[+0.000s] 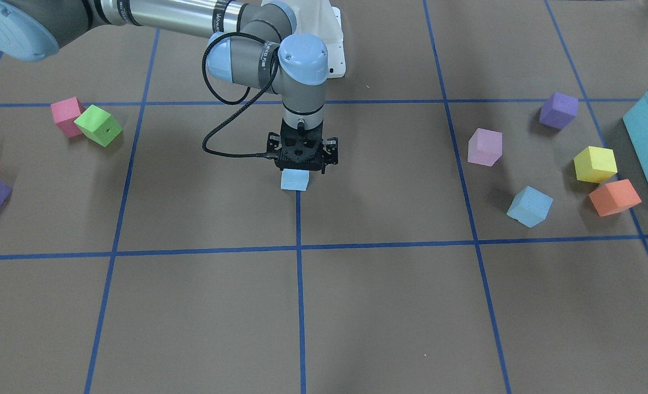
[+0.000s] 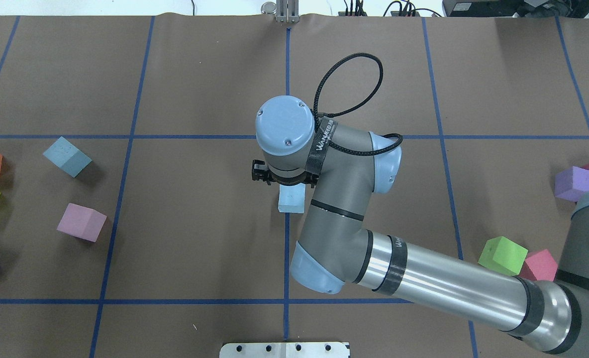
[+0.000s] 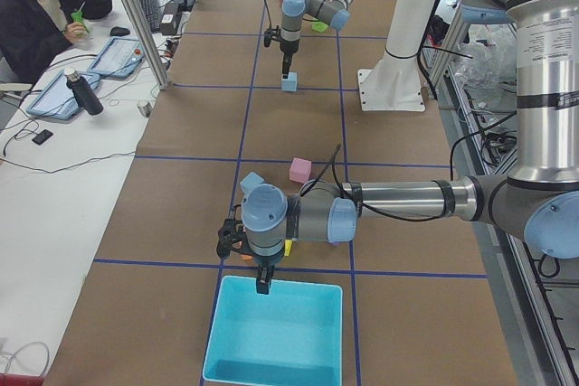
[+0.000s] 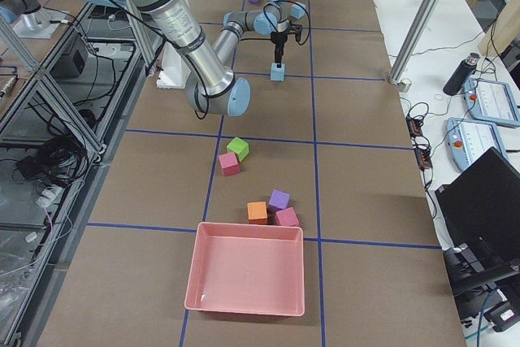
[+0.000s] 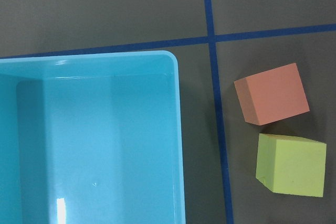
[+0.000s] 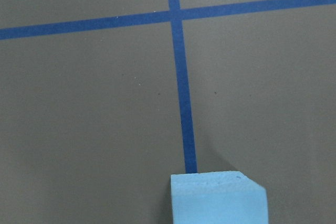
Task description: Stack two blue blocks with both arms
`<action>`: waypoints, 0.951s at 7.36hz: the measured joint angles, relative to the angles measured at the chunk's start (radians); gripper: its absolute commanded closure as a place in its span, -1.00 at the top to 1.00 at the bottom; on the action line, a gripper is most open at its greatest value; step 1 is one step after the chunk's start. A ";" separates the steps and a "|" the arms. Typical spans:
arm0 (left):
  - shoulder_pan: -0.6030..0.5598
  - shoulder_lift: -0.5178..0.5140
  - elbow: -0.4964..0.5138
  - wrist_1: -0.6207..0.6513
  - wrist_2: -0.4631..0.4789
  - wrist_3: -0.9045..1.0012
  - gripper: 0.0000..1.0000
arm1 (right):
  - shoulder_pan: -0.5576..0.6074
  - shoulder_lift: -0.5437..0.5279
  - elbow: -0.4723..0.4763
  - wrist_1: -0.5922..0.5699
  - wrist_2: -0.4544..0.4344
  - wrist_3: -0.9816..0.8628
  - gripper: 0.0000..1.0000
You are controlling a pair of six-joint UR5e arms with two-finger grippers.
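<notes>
**Blue block waits at centre desk.** The black two-finger right gripper (image 1: 301, 158) hangs straight down over a small pale sky-blue foam cube (image 1: 294, 179). The cube sits on the centre line of blue tape on the brown paper-covered desk (image 1: 389, 317). The fingers are spread, but it cannot be told whether they are touching the cube.

The second sky-blue foam cube (image 1: 530, 206) lies turned at an angle, well apart on the robot's left side. It is near a pale pink foam cube (image 1: 485, 146), a yellow foam cube (image 1: 594, 164) and an orange foam cube (image 1: 614, 197).

The left gripper (image 3: 262, 283) hovers over the rim of the large turquoise plastic box (image 3: 276, 345). It appears only in the side view, so the state of its fingers cannot be told.
</notes>
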 measured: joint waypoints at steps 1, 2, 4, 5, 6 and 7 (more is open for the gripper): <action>0.001 -0.001 -0.001 -0.001 0.000 0.000 0.98 | 0.057 -0.011 0.055 -0.053 0.036 -0.047 1.00; 0.001 -0.005 -0.005 -0.002 0.000 0.001 0.98 | 0.124 -0.016 0.082 -0.079 0.075 -0.099 1.00; 0.000 -0.058 -0.026 -0.010 0.000 -0.003 0.98 | 0.299 -0.055 0.096 -0.091 0.188 -0.290 1.00; 0.000 -0.082 -0.038 -0.061 0.001 -0.005 0.98 | 0.398 -0.099 0.097 -0.086 0.251 -0.426 1.00; 0.000 -0.110 -0.035 -0.149 0.002 -0.017 0.98 | 0.495 -0.151 0.097 -0.080 0.312 -0.565 1.00; 0.001 -0.139 -0.026 -0.221 -0.012 -0.049 0.98 | 0.585 -0.217 0.097 -0.077 0.359 -0.706 1.00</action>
